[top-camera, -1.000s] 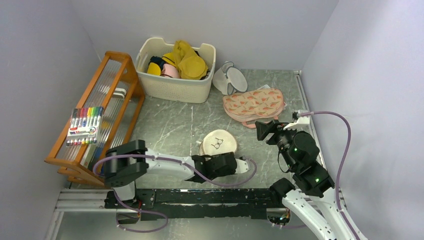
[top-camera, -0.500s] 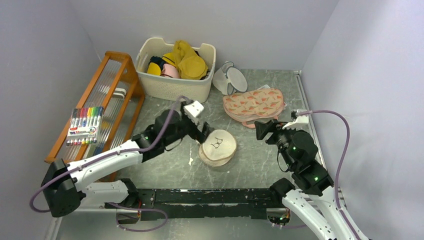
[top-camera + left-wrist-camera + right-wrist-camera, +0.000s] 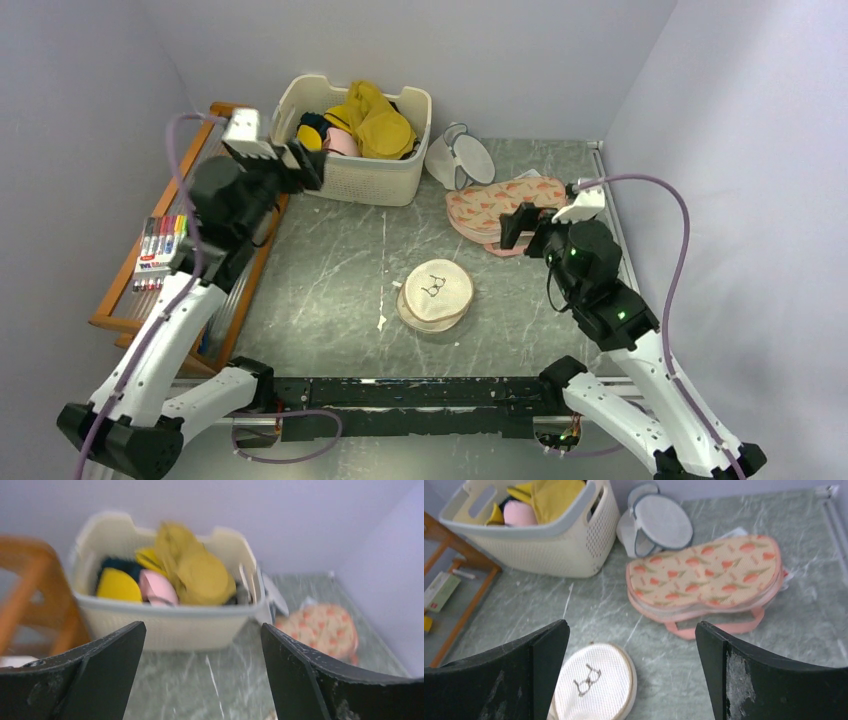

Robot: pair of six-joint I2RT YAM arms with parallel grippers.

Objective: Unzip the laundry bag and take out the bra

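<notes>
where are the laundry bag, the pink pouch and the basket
laundry bag (image 3: pixel 438 292), top external view, flat lid
pink pouch (image 3: pixel 704 572), right wrist view, patterned top face
basket (image 3: pixel 350 180), top external view, front wall

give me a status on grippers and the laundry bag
Left gripper open, up by the basket. Right gripper open, near the pink pouch. Laundry bag flat on the table, looks closed, neither gripper touching. Nothing on it.
</notes>
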